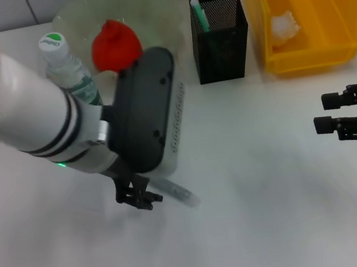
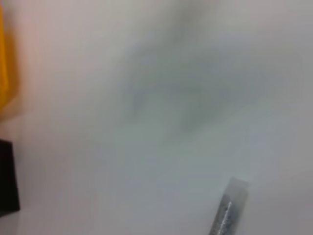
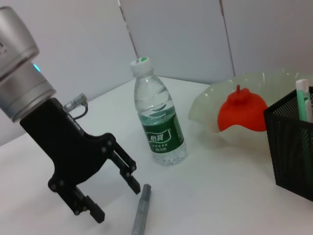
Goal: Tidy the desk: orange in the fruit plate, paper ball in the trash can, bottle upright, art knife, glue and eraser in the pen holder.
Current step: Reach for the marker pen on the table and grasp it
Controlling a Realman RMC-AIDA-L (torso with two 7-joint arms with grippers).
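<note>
Our left gripper (image 3: 110,188) hangs with fingers spread wide just above the grey art knife (image 3: 141,211), which lies flat on the white desk (image 1: 261,215) near the upright bottle (image 3: 157,120). Our right gripper (image 1: 330,115) waits open, far off.

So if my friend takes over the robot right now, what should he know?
Left hand is open, low over the grey stick-shaped item lying on the desk. Right hand is open and idle at the right side.
Done: red fruit in the plate, paper ball in the yellow bin, bottle upright, one item in the pen holder.
Left: put the grey item into the holder.
</note>
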